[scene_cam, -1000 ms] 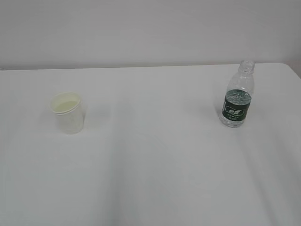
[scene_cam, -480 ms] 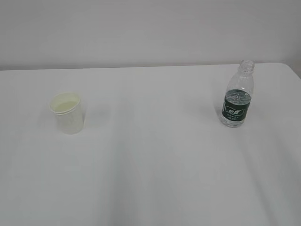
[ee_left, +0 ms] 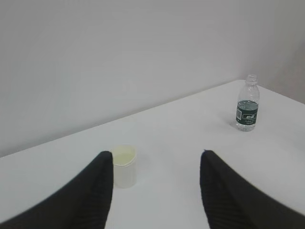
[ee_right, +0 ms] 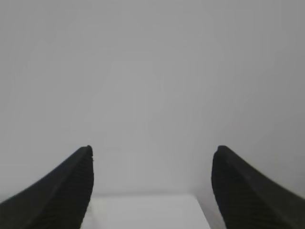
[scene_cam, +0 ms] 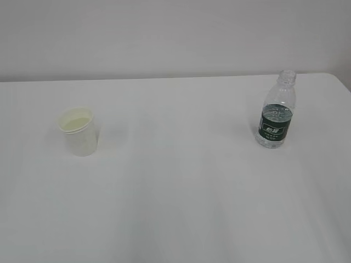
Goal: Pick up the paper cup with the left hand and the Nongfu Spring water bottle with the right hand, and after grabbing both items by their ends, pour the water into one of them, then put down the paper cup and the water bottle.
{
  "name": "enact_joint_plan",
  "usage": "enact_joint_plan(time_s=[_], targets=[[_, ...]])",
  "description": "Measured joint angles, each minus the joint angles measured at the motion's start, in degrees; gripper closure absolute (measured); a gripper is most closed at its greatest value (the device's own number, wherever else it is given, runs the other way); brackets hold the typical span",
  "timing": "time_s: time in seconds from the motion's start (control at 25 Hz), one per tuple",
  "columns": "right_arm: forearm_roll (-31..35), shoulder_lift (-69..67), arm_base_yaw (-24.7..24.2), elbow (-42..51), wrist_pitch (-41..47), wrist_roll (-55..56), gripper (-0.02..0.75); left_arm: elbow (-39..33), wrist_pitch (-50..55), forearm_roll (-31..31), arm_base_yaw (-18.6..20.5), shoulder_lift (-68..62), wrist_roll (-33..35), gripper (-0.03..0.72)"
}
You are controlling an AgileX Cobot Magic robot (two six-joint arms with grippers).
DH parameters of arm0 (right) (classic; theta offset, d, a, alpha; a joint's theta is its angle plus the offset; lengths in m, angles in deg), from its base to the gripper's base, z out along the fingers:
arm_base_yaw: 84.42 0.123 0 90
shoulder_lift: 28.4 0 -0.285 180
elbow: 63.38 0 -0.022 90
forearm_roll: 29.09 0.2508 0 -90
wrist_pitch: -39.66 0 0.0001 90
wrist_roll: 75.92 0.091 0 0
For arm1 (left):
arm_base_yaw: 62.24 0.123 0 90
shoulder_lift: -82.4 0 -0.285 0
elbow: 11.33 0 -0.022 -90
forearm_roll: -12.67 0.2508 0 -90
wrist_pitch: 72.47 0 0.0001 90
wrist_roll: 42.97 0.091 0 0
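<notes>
Above the table (ee_left: 181, 129), left hand (ee_left: 156, 160) fingers spread, empty.

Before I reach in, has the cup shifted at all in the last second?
No. The cup sits at the same spot relative to the table's back edge and the bottle.

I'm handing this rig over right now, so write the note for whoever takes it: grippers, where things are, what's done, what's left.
Left gripper: jaws apart, empty, back from the paper cup, which shows just past its left finger in the wrist view.
Right gripper: jaws wide apart, empty, facing the wall; only the bottle's edge in its view.
Paper cup: upright on the left of the white table, untouched.
Nongfu Spring water bottle: upright on the right, uncapped, water in the lower part.
Done: nothing grasped yet.
Left: pick up the cup and bottle, pour, set both down.
</notes>
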Motion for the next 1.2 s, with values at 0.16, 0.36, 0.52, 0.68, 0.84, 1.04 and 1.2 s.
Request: enact_joint_plan(time_s=[0.16,0.36,0.52,0.68,0.84,1.04,1.2], targets=[[29.4,0.0,0.0,0.0,14.8,-34.3,0.148,-2.3,-0.1,0.0,0.0,0.2,0.0,0.274],[42.3,0.0,0.0,0.0,19.8,-48.9,0.148,-3.5,-1.7,0.0,0.0,1.3,0.0,0.276],[44.2,0.0,0.0,-0.1,20.5,-50.0,0.148,-4.0,-1.9,0.2,0.0,1.6,0.0,0.276],[45.1,0.0,0.0,-1.5,24.1,-50.2,0.148,-4.0,-0.7,0.8,0.0,1.6,0.0,0.276],[47.1,0.0,0.0,-3.2,29.1,-50.2,0.148,-4.0,-0.2,0.9,0.0,1.6,0.0,0.276],[48.4,0.0,0.0,-4.9,37.1,-50.2,0.148,-4.1,0.0,0.9,0.0,2.4,0.0,0.278],[50.0,0.1,0.0,-7.2,43.7,-50.2,0.148,-4.1,2.8,0.7,0.0,2.8,0.0,0.278]])
